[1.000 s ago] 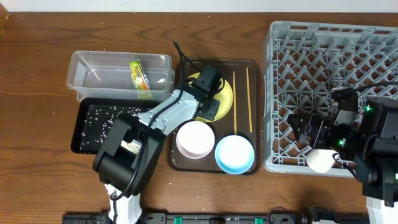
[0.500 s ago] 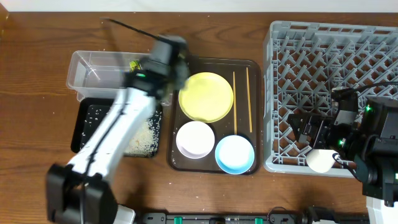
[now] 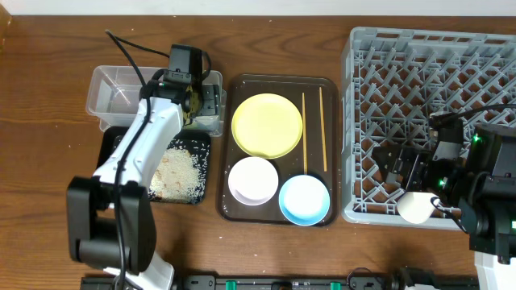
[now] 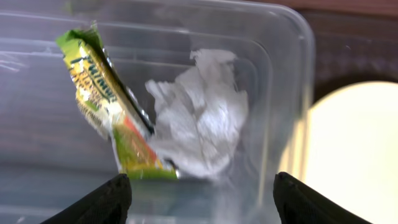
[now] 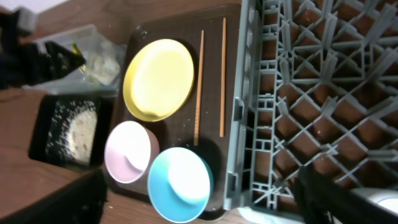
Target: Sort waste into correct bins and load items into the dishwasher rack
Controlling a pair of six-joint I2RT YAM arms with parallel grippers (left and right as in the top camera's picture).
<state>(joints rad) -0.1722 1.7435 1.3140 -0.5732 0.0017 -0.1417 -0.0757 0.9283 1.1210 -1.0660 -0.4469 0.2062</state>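
I'm holding the left gripper (image 4: pixel 202 186) over the right end of the clear tub (image 3: pixel 121 89), which is sitting at the far left of the table (image 3: pixel 48 80). In the left wrist view its two fingers (image 4: pixel 118 199) are standing wide apart with nothing between them. The snack wrapper (image 4: pixel 102 99) is lying inside the tub, just beyond the gripper and toward its left finger. The crumpled tissue (image 4: pixel 199 130) is lying beside the wrapper, touching it, straight ahead of the gap between the fingers. Neither one is touching the fingers.

The black tray (image 3: pixel 200 143) is sitting just on the near side of the tub, partly under my left arm. The rice scraps (image 3: pixel 179 173) are lying in it as a pale heap toward its right end, with loose grains scattered further left.

To the right of both bins, the brown serving tray (image 3: pixel 329 97) is carrying the yellow plate (image 3: pixel 267 125) at its far end. The white bowl (image 3: pixel 252 180) and the light-blue bowl (image 3: pixel 304 199) are sitting side by side at its near end. The two chopsticks (image 3: pixel 305 129) are lying parallel along its right side, running far to near.

The dishwasher rack (image 3: pixel 419 72) is filling the right of the table, just beside the brown tray. The right gripper (image 5: pixel 202 174) is hanging over the rack's near part, well apart from the dishes, with its jaws spread wide and gripping nothing.
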